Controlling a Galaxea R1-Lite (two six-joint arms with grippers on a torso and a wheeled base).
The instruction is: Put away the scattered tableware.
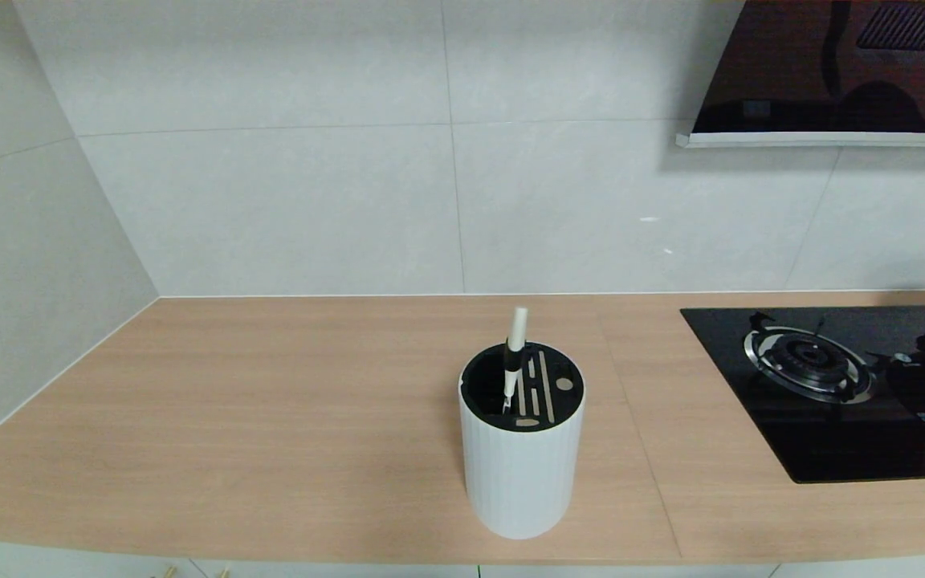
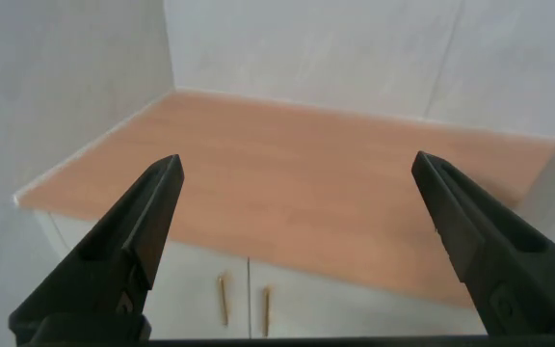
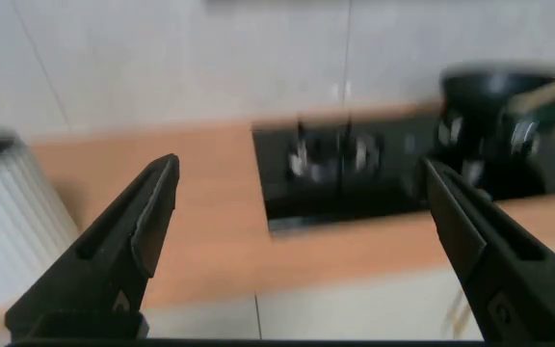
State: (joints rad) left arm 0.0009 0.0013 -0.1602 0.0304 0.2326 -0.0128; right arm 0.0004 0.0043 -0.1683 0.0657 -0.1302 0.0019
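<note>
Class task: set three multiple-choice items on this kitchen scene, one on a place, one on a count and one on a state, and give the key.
1. The holder stands on the counter: A. left of the hob; B. right of it; C. behind it.
2. The holder has in it: A. nothing; B. one utensil; C. three utensils.
3. The left gripper is: A. open; B. shut on a utensil; C. shut, empty.
Key: 1 A, the hob lies toward the right edge in the head view. 2 B, a single white handle sticks out of the top. 3 A, its fingers stand wide apart with nothing between them.
</note>
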